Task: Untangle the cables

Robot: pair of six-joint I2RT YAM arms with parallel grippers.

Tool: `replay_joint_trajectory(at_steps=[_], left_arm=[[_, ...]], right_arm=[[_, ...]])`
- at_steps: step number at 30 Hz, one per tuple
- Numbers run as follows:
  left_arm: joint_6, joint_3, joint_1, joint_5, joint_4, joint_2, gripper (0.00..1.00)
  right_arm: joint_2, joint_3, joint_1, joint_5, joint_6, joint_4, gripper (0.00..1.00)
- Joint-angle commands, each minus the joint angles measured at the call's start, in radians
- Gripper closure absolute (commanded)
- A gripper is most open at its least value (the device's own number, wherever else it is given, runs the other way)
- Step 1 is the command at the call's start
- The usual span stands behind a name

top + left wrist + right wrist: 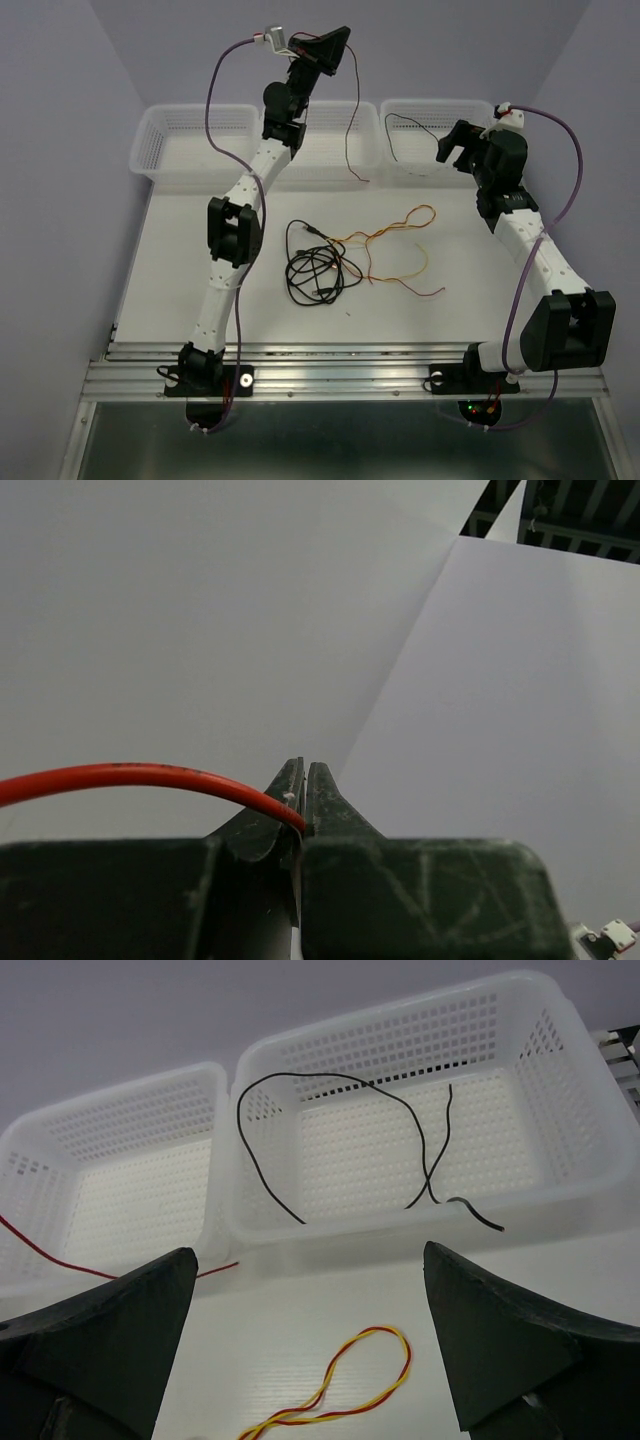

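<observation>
1. Left hand (305, 772): raised high above the far edge of the worktop (180, 260). Jaws narrow, pinched on the red cable (130, 775).
2. Red cable: hangs from the left hand in a slack curve. Lower end is at the front of the mid basket (325, 160), near the far edge.
3. Right hand (308, 1255): jaws wide, nothing between them. Hovers just in front of the right basket (400, 1045) at the far right corner.
4. Short black cable (300, 1080): lies in the right basket in loose arcs. One end drapes over the basket's front rim.
5. Long black cable (310, 270): coiled in overlapping loops at worktop centre, slightly left.
6. Yellow/orange cables (400, 225): twisted together, running from the black coil toward the right side. The near-left end overlaps the coil; exact crossings can't be told.
7. Left basket (195, 140): at the far left corner, beside the mid basket.
</observation>
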Motion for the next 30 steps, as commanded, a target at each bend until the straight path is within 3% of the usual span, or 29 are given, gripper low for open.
replay_joint_trajectory(at_steps=[1, 9, 11, 12, 13, 14, 15, 16, 19, 22, 25, 30], left_arm=[[-0.036, -0.054, 0.027, -0.04, 0.032, 0.033, 1.0], [-0.179, -0.054, 0.076, -0.034, -0.017, 0.17, 0.99], [-0.171, -0.096, 0.079, -0.013, -0.02, 0.142, 0.79], [-0.159, -0.117, 0.079, -0.007, -0.023, 0.129, 0.63], [-0.145, -0.157, 0.079, -0.004, -0.037, 0.113, 0.46], [-0.13, -0.177, 0.078, 0.007, -0.043, 0.081, 0.19], [-0.12, -0.212, 0.078, 0.018, -0.046, 0.064, 0.06], [-0.102, -0.228, 0.078, 0.027, -0.078, 0.029, 0.01], [-0.068, -0.303, 0.076, 0.023, -0.152, -0.037, 0.01], [-0.021, -0.292, 0.074, 0.01, -0.393, -0.106, 0.01], [0.062, -0.247, 0.071, -0.048, -0.791, -0.163, 0.01], [0.176, -0.092, 0.068, -0.22, -1.233, -0.161, 0.01]], right_arm=[[0.002, -0.001, -0.006, 0.024, -0.011, 0.052, 0.0], [0.009, 0.002, -0.006, 0.022, -0.011, 0.052, 0.0], [0.011, 0.002, -0.006, 0.024, -0.011, 0.052, 0.0], [0.012, 0.002, -0.006, 0.027, -0.009, 0.052, 0.0], [0.017, 0.002, -0.006, 0.024, -0.008, 0.052, 0.0], [0.02, 0.003, -0.006, 0.022, -0.006, 0.051, 0.0], [0.023, 0.006, -0.006, 0.021, -0.005, 0.051, 0.0], [0.029, 0.008, -0.006, 0.014, 0.0, 0.046, 0.0], [0.037, 0.012, -0.006, 0.01, 0.003, 0.034, 0.0], [0.051, 0.035, -0.006, 0.007, 0.0, -0.009, 0.0], [0.068, 0.061, -0.006, -0.035, -0.023, -0.06, 0.0], [0.103, 0.115, -0.006, -0.156, -0.046, -0.184, 0.0]])
